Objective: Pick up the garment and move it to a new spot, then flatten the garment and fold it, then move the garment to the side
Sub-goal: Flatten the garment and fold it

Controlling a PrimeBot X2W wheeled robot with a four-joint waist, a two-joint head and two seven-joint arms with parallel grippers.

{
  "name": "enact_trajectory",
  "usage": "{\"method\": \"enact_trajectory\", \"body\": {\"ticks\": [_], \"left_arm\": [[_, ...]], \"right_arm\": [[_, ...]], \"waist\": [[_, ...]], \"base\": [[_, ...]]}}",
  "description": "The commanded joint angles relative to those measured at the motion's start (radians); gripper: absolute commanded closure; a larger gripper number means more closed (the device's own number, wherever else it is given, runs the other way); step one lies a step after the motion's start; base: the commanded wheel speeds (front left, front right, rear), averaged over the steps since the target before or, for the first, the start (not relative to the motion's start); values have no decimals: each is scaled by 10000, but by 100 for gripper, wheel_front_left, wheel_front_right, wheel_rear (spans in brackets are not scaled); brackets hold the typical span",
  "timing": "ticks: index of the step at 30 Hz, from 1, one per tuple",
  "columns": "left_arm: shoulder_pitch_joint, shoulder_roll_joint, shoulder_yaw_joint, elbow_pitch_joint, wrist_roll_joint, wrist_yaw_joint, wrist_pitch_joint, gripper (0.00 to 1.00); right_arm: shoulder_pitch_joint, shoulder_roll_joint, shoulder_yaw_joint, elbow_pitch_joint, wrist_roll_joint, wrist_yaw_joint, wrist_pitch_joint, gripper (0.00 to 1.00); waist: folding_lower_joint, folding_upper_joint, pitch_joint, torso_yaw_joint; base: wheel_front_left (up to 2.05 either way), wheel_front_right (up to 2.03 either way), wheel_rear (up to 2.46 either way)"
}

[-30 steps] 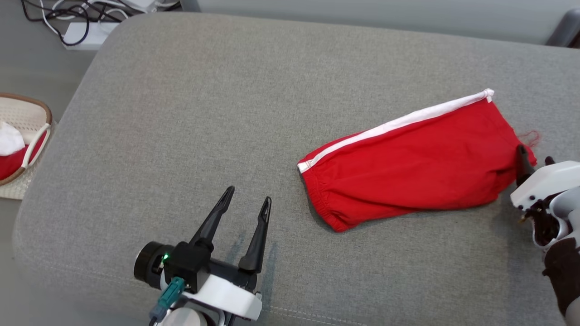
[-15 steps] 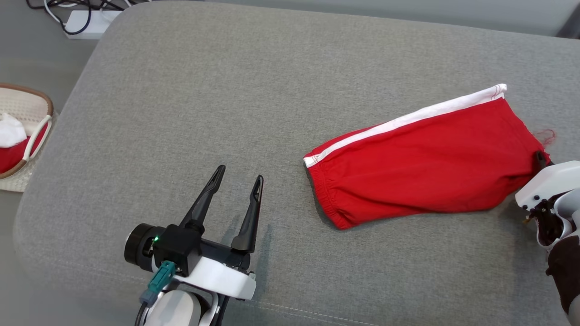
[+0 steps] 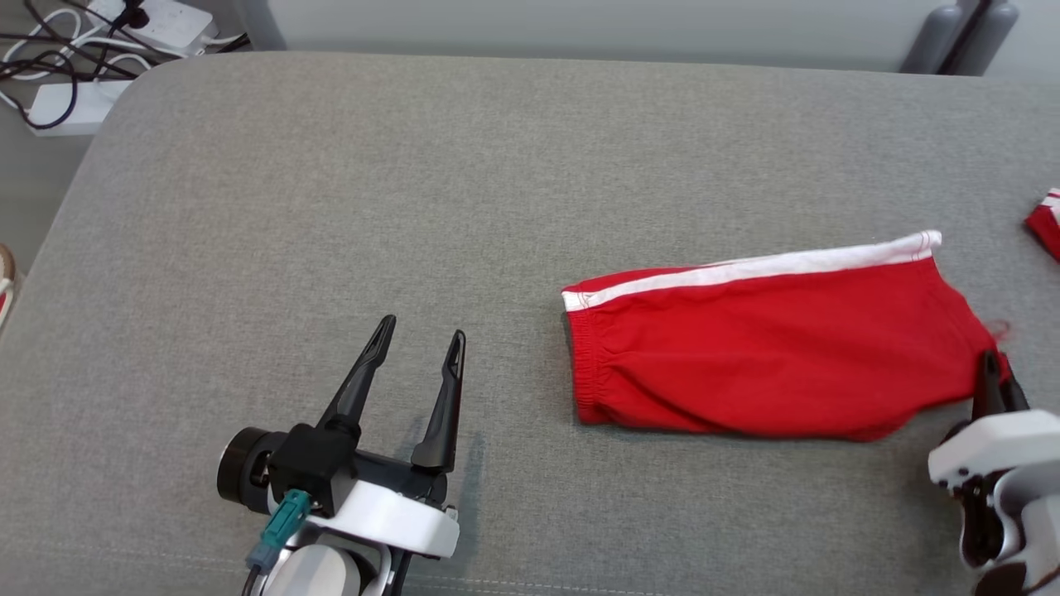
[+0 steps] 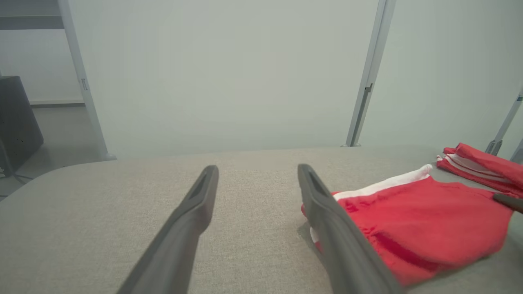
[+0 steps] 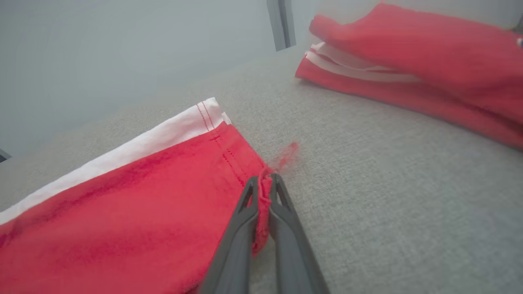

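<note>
The garment (image 3: 770,348) is a pair of red shorts with a white side stripe, folded and lying flat on the grey cushion (image 3: 414,207); its elastic waistband faces left. My right gripper (image 3: 991,372) is shut on the garment's right hem corner. The right wrist view shows red cloth (image 5: 135,204) pinched between the two dark fingers of that gripper (image 5: 264,179). My left gripper (image 3: 418,331) stands open over bare cushion, well left of the waistband, with nothing between its fingers. From the left wrist, that open gripper (image 4: 255,173) has the shorts (image 4: 421,220) to its right.
A second red garment with white stripes (image 5: 412,69) lies on the cushion beyond the right gripper, and its edge (image 3: 1045,223) peeks in at the head view's right border. Cables and power strips (image 3: 74,58) lie on the floor at the far left. A pale wall stands behind the cushion.
My right gripper has shut on the garment's right hem corner, and the shorts now lie more level. The head camera has shifted. The left gripper stays open.
</note>
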Motion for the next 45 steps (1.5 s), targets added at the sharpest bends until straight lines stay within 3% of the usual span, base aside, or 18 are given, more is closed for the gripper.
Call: {"method": "enact_trajectory", "body": {"ticks": [1,8,24,36,45], "left_arm": [[-68,32,360,-291,-112,62,-103,0],[57,32,369,-287,-137,43,-103,0],[71,32,192,-107,-179,9,-103,0],[262,32,7,-14,-283,53,-103,0],[402,32,-98,23,-290,110,-103,0]], "right_arm": [[474,265,-221,-788,-465,29,-133,100],[1304,726,-1022,-1675,-1291,29,-134,100],[1333,745,-772,-1310,-1029,29,-135,100],[1479,746,1550,-3203,84,29,-135,100],[1356,746,4223,-3630,793,29,-135,100]], "waist": [[0,-1,-118,-162],[0,-1,-283,-512],[0,-1,-532,-603],[0,-1,-994,29],[0,-1,-1222,617]], "base": [[0,0,0],[0,0,0],[0,0,0],[0,0,0],[0,0,0]]}}
